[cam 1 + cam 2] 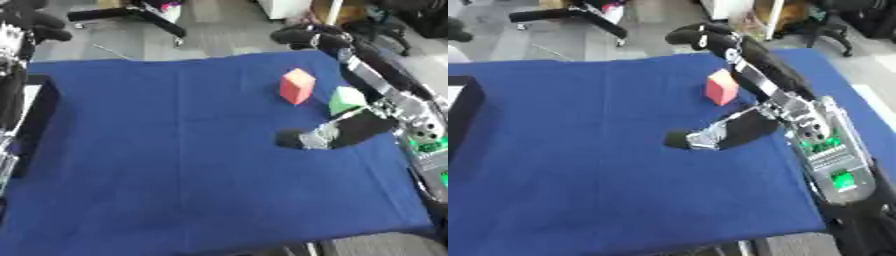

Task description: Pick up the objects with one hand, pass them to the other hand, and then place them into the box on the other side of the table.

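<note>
Table (175, 190): covered w/ blue cloth, fills most of both views.

Red block (297, 86): upright on the cloth, upper right of centre in left eye view. Not touched by either hand.

Green block (346, 100): on the cloth just right of the red block, slightly lower in frame. The two blocks are near each other but apart. In right eye view the green block is hidden behind the right arm.

Right hand (317, 138): enters from the right side of the frame, sits high over the cloth at centre right, left of and slightly above the green block in frame. Black w/ silver parts at the fingers. Holds nothing visible; blurred, so cannot tell whether fingers are curled or straight. Forearm w/ green lights runs down the right edge.

Box (37, 120): dark-walled, at left edge of the table, mid-height in frame, well apart from both blocks. Contents cannot be seen.

Left hand (16, 45): shows only as black and silver parts at upper left edge of left eye view, above the box. Finger state cannot be told.
</note>
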